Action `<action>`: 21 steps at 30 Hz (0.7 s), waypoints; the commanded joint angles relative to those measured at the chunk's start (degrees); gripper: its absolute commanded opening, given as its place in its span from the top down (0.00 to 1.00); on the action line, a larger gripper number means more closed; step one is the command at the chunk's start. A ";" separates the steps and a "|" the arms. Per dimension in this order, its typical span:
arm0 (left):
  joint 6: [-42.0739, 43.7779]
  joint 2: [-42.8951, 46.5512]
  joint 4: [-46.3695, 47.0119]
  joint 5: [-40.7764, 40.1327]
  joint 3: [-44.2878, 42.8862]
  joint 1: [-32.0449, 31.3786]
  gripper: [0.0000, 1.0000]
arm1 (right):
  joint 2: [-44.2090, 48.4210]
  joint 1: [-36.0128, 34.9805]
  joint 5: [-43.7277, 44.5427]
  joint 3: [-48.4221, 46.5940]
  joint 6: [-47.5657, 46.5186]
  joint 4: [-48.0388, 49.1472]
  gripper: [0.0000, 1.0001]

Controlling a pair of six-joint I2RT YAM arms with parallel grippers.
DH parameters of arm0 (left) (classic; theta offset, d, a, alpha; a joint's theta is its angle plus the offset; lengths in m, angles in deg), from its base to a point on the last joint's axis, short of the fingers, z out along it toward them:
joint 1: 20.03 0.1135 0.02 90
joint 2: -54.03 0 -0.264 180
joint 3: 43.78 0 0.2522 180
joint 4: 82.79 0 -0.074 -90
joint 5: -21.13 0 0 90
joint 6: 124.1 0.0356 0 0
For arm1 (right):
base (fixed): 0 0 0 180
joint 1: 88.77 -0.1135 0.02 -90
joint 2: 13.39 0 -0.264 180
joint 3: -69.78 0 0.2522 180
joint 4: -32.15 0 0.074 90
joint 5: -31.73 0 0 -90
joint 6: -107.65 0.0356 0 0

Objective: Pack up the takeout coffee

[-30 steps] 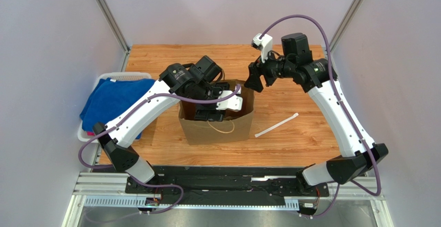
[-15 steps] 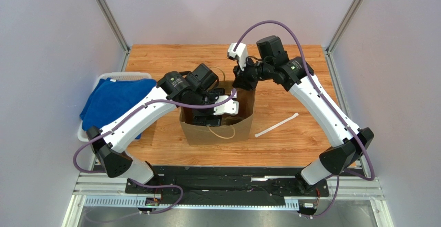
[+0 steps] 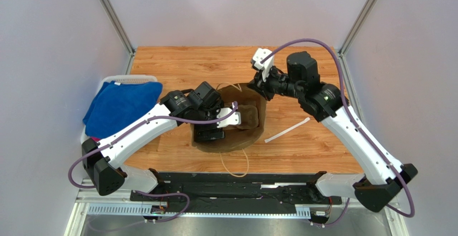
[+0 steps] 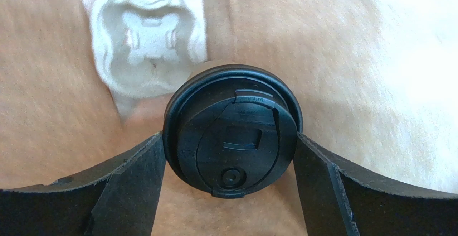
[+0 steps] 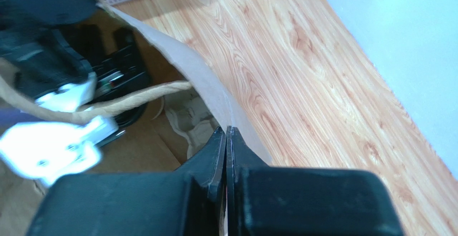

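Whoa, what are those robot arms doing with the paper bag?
They're packing a coffee. The left gripper has the takeout coffee clamped by its black lid, down inside the brown paper bag, close to a pulp cup tray that is already in there. The right gripper is pinched shut on the bag's rim, seemingly to hold it open. A white straw lies on the wooden table beside the bag.
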 commanded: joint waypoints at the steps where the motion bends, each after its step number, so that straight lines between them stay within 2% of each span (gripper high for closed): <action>1: -4.97 3.70 6.61 -3.19 4.31 -0.48 0.84 | 5.38 -2.96 2.57 5.97 1.54 9.45 1.00; 11: -7.44 14.24 20.06 -10.39 18.38 -3.91 0.84 | 14.87 -12.11 12.77 18.90 -2.07 15.60 1.00; 21: -7.00 21.90 26.74 -15.58 27.88 -7.78 0.84 | 20.32 -20.19 27.88 23.92 -5.49 23.60 1.00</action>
